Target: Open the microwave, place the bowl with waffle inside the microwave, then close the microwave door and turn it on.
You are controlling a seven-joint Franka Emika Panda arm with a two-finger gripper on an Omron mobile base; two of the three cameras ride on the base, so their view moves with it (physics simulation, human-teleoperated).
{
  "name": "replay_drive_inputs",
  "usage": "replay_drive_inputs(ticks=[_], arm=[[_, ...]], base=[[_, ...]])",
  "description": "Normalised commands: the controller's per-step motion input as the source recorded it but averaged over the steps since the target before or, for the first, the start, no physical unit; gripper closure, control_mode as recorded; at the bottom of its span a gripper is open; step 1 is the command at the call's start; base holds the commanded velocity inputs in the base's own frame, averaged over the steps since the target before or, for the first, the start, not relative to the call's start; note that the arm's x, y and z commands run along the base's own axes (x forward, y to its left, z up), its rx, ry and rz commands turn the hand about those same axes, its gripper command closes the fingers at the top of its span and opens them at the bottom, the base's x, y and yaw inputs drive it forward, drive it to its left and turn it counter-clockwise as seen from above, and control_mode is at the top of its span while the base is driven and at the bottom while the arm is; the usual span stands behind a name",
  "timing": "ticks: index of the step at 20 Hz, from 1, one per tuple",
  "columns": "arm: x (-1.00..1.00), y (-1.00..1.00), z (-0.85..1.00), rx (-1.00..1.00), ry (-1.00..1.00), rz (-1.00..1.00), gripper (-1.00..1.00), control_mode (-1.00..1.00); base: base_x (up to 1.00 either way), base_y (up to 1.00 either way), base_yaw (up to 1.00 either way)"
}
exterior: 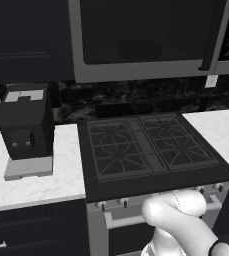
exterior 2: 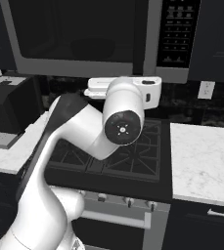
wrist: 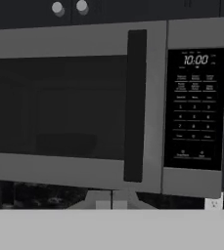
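While the left base view looks over the stove (exterior: 151,147), the microwave (exterior: 151,40) hangs above it with the microwave door (exterior: 146,32) flat against its frame, and a dim rounded shape behind the glass reads as the bowl (exterior: 138,49) sitting inside; the waffle is too dark to make out. A black coffee machine (exterior: 25,125) stands on the marble counter (exterior: 41,185) to the left.

From the right base view, the arm is raised in front of the stove with its hand level below the microwave's lower edge, near the dark button panel (exterior 2: 178,34), and the same bowl shape (exterior 2: 91,49) shows through the glass.

Seen from the hand view, the door is closed, its vertical handle (wrist: 134,105) untouched, and the panel (wrist: 194,107) shows a lit clock. The gripper (wrist: 111,202) has its jaws fully together, holding nothing.

Judging from this, loading and closing seem done; pressing a button to start remains
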Motion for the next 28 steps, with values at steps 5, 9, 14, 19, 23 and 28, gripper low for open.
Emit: replay_drive_inputs(ticks=[5,9,14,19,23,28], arm=[[0.26,-0.45,0.0,0.01,0.0,0.0,1.0,-1.0],[0.3,-0.28,-0.02,0.0,0.0,0.0,1.0,-1.0],[0.35,-0.3,0.0,0.0,0.0,0.0,1.0,-1.0],[0.4,-0.21,0.0,0.0,0.0,0.0,1.0,-1.0],[0.39,-0.29,0.0,0.0,0.0,0.0,1.0,-1.0],[0.32,-0.48,0.0,0.03,0.0,0.0,1.0,-1.0]], base=[[0.0,0.0,0.0],[0.0,0.0,0.0],[0.0,0.0,0.0],[0.0,0.0,0.0],[0.0,0.0,0.0],[0.0,0.0,0.0]])
